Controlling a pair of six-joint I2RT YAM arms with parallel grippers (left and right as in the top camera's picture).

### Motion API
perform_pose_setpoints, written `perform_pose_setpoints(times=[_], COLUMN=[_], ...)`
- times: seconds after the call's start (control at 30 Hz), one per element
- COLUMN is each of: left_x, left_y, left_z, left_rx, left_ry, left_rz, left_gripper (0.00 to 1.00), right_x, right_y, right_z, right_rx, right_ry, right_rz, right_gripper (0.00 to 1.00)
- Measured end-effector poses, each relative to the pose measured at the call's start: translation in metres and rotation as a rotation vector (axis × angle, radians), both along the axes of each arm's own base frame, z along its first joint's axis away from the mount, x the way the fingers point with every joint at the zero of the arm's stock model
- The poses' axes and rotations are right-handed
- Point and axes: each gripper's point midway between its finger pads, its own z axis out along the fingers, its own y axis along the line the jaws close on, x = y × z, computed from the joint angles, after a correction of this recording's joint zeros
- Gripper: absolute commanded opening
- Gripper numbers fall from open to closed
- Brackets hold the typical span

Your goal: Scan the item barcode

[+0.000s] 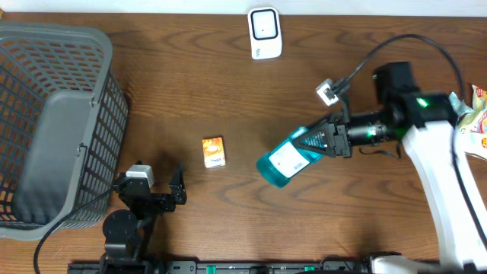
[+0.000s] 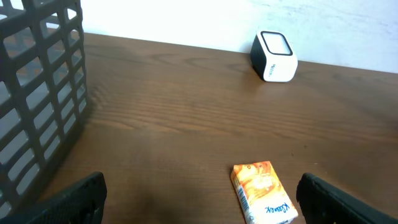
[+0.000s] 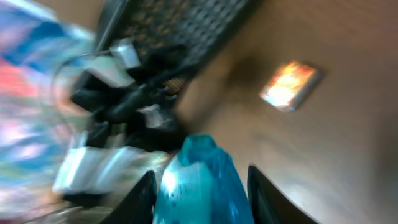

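Note:
A blue liquid bottle (image 1: 285,161) with a white label hangs tilted above the table's middle right, and my right gripper (image 1: 319,143) is shut on its upper end. The right wrist view is blurred, with the bottle (image 3: 199,183) filling the gap between both fingers. The white barcode scanner (image 1: 265,32) stands at the far edge, well apart from the bottle; the left wrist view shows the scanner (image 2: 273,56) too. My left gripper (image 1: 176,189) rests low near the front left, open and holding nothing. A small orange packet (image 2: 262,190) lies just ahead of the left gripper (image 2: 202,202), toward its right finger.
A grey mesh basket (image 1: 53,122) fills the left side of the table. The orange packet (image 1: 214,151) lies flat between the two arms. Colourful snack packs (image 1: 475,122) sit at the right edge behind my right arm.

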Motion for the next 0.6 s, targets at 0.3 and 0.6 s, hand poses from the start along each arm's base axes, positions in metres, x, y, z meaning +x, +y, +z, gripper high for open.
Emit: perform_pose_setpoints(times=[0.3,0.6], left_x=[0.000,0.000], left_y=[0.000,0.000], left_z=[0.000,0.000], left_rx=[0.000,0.000], left_ry=[0.000,0.000], left_rz=[0.000,0.000], left_gripper=[0.98,0.98], right_x=[0.039,0.116], right_y=[-0.072,-0.072], right_z=[-0.012,-0.041], right_rx=[-0.518,-0.693], right_ry=[-0.089,-0.218], right_rz=[-0.570,-0.751], right_gripper=[0.07,0.08])
